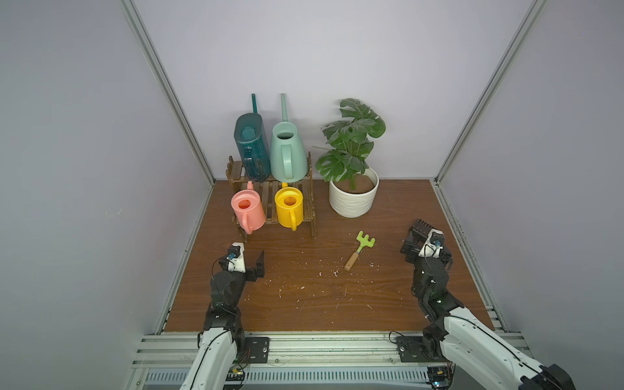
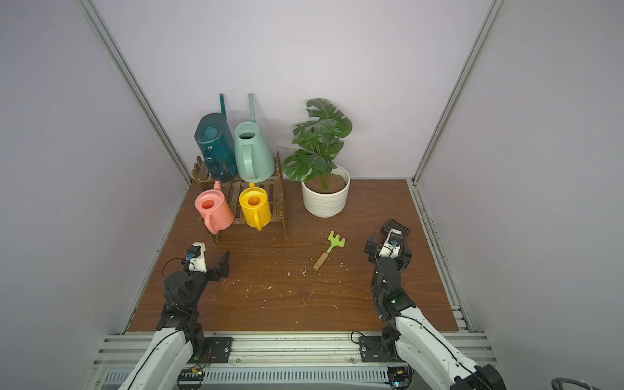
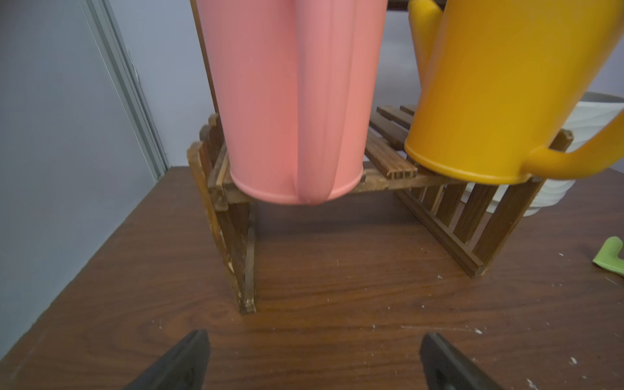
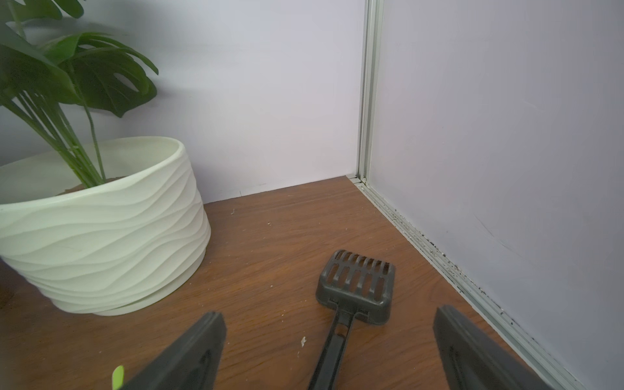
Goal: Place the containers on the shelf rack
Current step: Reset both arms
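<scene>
Against the back wall, the shelf rack (image 1: 270, 199) carries all four containers: mint-green can (image 1: 288, 155) and teal can (image 1: 253, 152) on its upper tier, pink can (image 1: 247, 209) and yellow can (image 1: 289, 206) on the lower. The left gripper (image 3: 314, 341) gapes wide and empty before the pink can. The right gripper (image 4: 329, 315) is also wide, with a black scoop (image 4: 356, 287) lying on the table below and beyond its jaws.

The left arm (image 1: 212, 351) and right arm (image 1: 472, 341) had white shells, black joints, looping black cables, and black wedge jaws.
</scene>
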